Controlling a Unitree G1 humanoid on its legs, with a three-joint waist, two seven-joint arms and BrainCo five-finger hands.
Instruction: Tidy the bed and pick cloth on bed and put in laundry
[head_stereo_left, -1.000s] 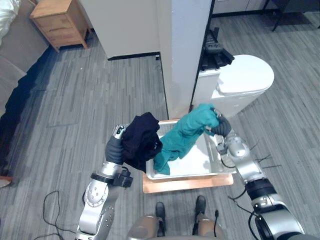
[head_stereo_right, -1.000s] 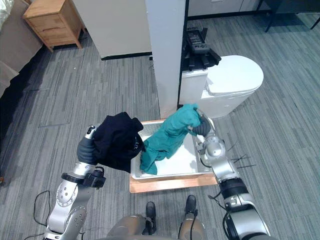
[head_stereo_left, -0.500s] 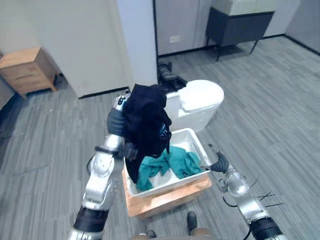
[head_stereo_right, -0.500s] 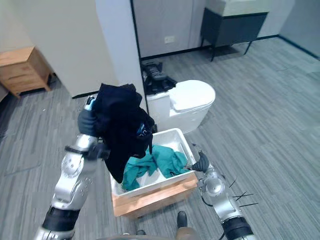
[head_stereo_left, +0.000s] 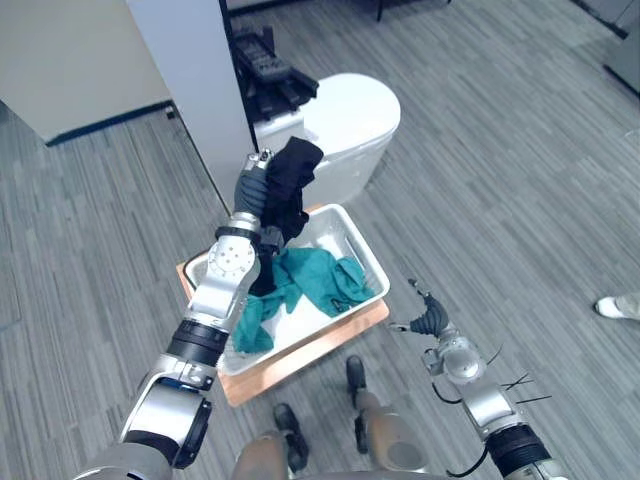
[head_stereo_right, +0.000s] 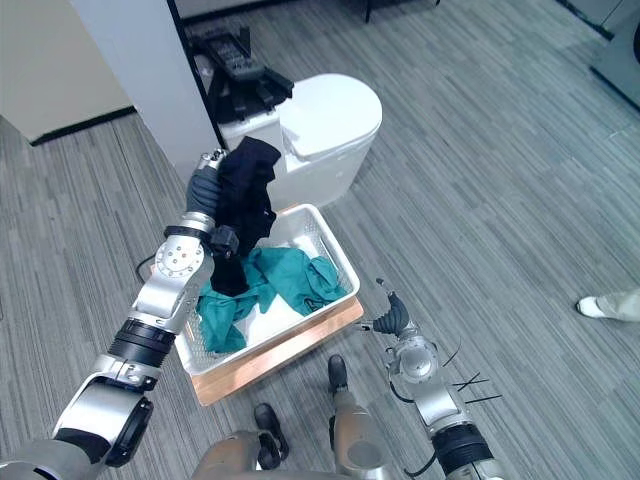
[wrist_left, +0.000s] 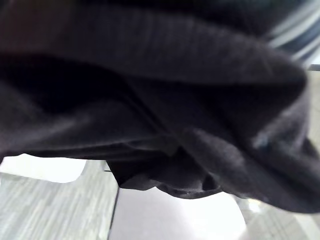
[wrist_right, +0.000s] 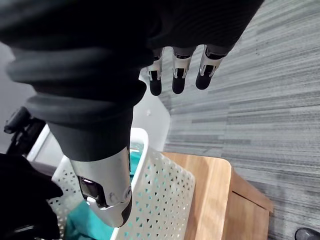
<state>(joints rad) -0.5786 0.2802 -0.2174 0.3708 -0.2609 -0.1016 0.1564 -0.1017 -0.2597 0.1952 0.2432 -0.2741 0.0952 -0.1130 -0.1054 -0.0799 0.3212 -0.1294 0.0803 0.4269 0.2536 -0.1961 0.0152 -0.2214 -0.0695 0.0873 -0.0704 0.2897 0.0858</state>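
Wooden stand: one basket (head_stereo_left: 367, 251) holding teal cloth (head_stereo_left: 315, 280); left hand (head_stereo_left: 251, 191) grips black cloth (head_stereo_left: 291, 178).

bright, even indoor light; shadows soft, faint; left wrist view dark

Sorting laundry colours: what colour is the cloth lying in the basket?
The cloth is teal, clearest in left eye view.

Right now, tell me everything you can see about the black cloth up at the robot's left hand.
The crumpled black cloth is soft, matte fabric bunched in folds, ribbed where the left wrist view shows it close. It hangs from the left hand, raised over the white perforated plastic laundry basket. Its lower end trails down toward the teal cloth lying in the basket; whether they touch I cannot tell.
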